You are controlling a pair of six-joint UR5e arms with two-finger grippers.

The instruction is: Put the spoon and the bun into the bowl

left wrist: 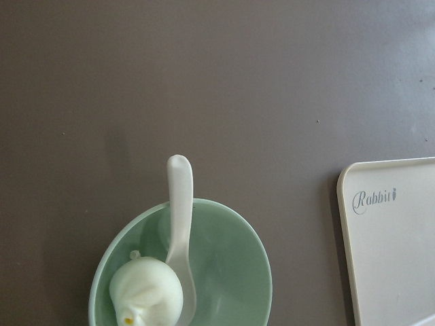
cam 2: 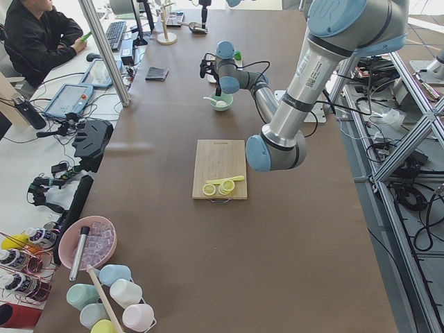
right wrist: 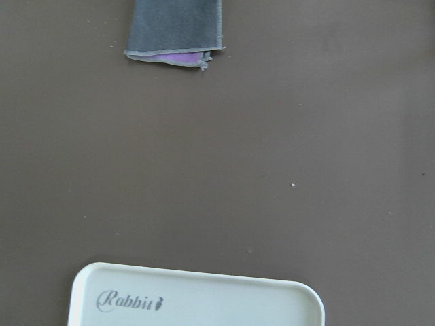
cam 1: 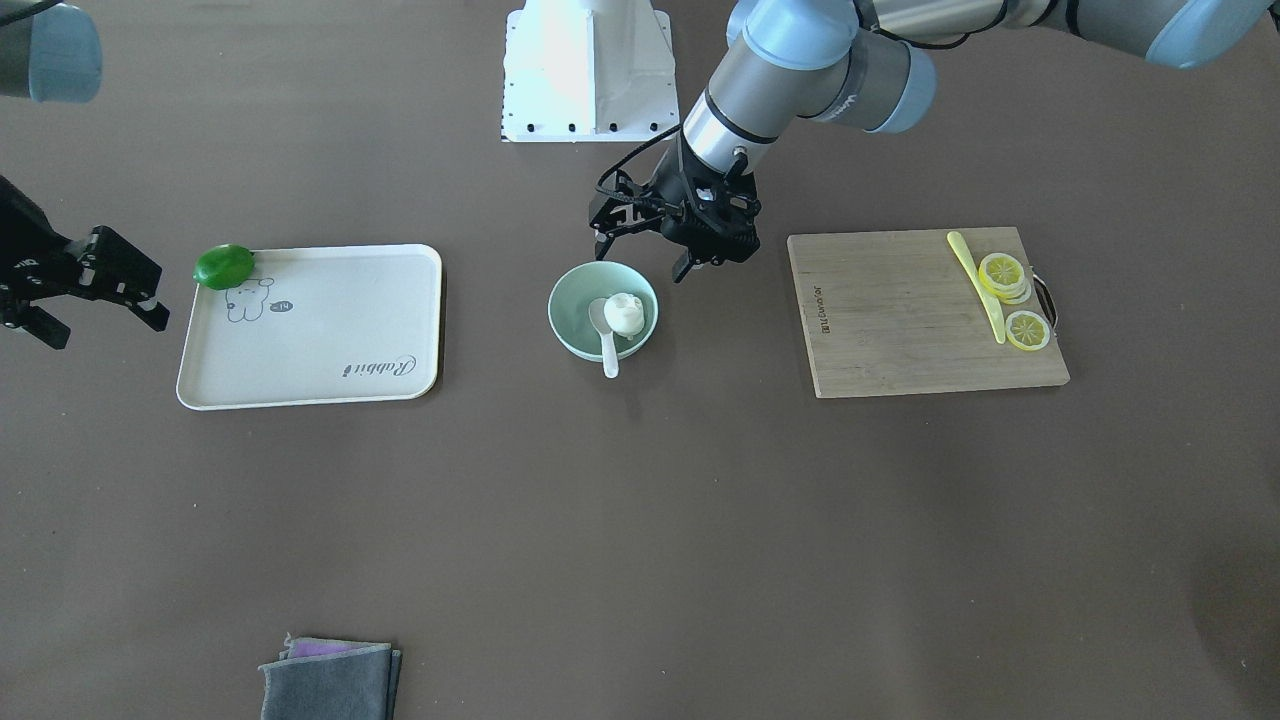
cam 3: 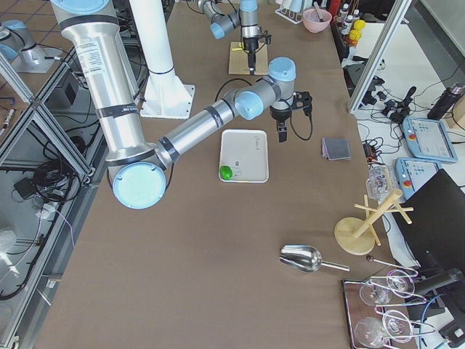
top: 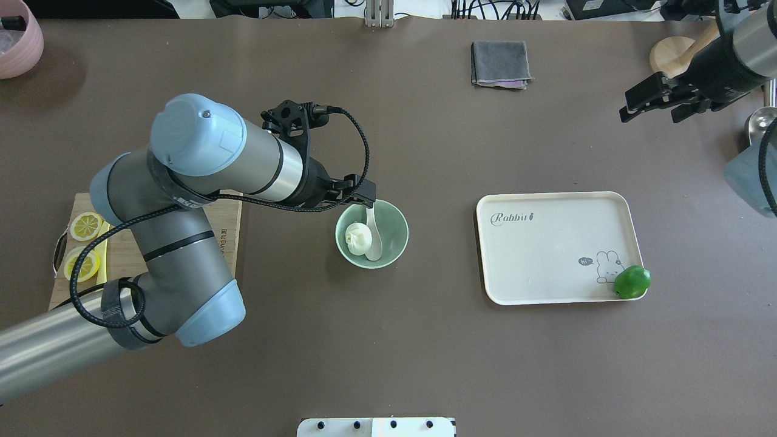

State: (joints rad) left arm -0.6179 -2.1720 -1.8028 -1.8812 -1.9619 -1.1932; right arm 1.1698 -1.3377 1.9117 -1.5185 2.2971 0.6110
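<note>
While my left gripper (cam 1: 641, 257) hangs raised over the bowl (cam 1: 572, 305), its jaws are spread apart and hold nothing. The pale green bowl sits near the middle of the table, between the cream tray (cam 1: 330, 380) and the wooden cutting board (cam 1: 880, 330). Both task items lie inside it. The bun (cam 1: 624, 313) rests on the bowl's floor, on the side toward the cutting board. The spoon (cam 1: 606, 338) lies right beside it with its scoop down in the bowl, seemingly touching the bun. Its handle leans on the rim and pokes out past the edge on the operators' side (my left wrist camera shows that handle tip plainly over the bare table).

My right gripper (top: 651, 115) is well away from all this, hovering beyond the tray's far side. Its jaws are likewise parted and empty.

A green lime (cam 1: 223, 266) sits at the tray's corner by the rabbit drawing, partly over the rim. On the cutting board lie yellow lemon slices (cam 1: 1003, 272), some stacked, with a thin pale-yellow knife (cam 1: 975, 280) beside them. A folded grey cloth (cam 1: 328, 680) lies near the table's edge on the operators' side.
</note>
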